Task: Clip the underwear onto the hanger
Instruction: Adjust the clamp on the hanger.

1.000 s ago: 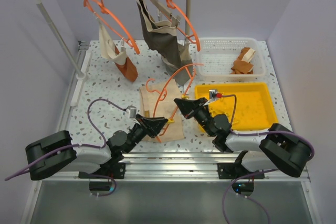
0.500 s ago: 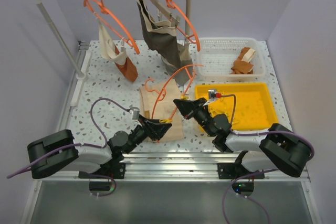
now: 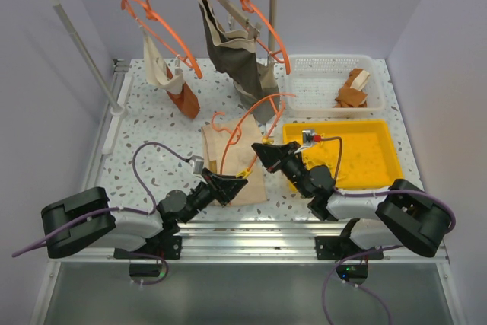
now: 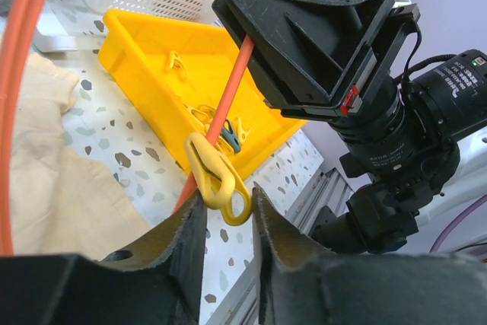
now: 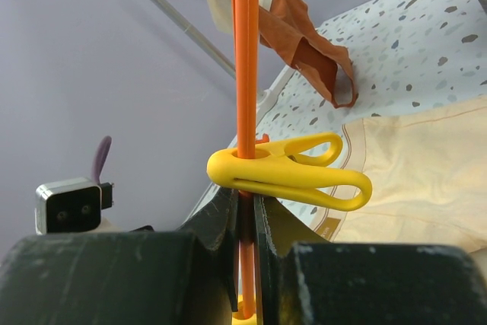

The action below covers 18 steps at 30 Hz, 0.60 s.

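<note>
Gripping the hanger (image 5: 245, 51) by its thin orange rod, the right tool (image 5: 243, 205) was clamped tight just beside a yellow clip (image 5: 289, 176). The left tool (image 4: 228, 215) stood narrow, pinching the tail of a second yellow clip (image 4: 217, 176) on that rod. Beneath the hanger, the underwear (image 3: 214, 151) lay flat on the counter (image 3: 152, 127).

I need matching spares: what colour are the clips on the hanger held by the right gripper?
Yellow; the clips show best in the left wrist view.
</note>
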Motion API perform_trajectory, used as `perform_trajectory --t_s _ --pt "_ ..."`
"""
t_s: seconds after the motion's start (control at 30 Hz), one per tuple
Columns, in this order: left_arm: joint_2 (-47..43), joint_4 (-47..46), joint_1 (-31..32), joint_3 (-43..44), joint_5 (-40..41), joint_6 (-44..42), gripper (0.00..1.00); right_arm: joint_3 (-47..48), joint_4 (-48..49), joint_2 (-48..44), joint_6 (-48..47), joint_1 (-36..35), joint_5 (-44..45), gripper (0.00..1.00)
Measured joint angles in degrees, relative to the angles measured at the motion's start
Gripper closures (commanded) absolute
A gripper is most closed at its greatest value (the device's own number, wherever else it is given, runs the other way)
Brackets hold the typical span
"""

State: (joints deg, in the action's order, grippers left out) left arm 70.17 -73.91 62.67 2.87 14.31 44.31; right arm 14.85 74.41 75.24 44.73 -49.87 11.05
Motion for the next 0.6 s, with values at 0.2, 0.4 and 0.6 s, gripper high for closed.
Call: perform_trajectory --t_s 0.2,0.4,0.6 --pt "0.0 -0.1 0.0 0.0 0.1 0.0 0.90 0.3 0.2 0.3 -0.5 0.1 -0.1 1.00" --pt "0.0 -0.1 0.0 0.0 0.9 -0.6 0.92 1.2 0.5 1.9 -0.8 0.2 -0.8 1.00" --pt "-0.5 0.8 0.0 0.0 1.3 -1.9 0.44 1.3 0.4 1.7 -1.4 0.4 -2.0 1.00"
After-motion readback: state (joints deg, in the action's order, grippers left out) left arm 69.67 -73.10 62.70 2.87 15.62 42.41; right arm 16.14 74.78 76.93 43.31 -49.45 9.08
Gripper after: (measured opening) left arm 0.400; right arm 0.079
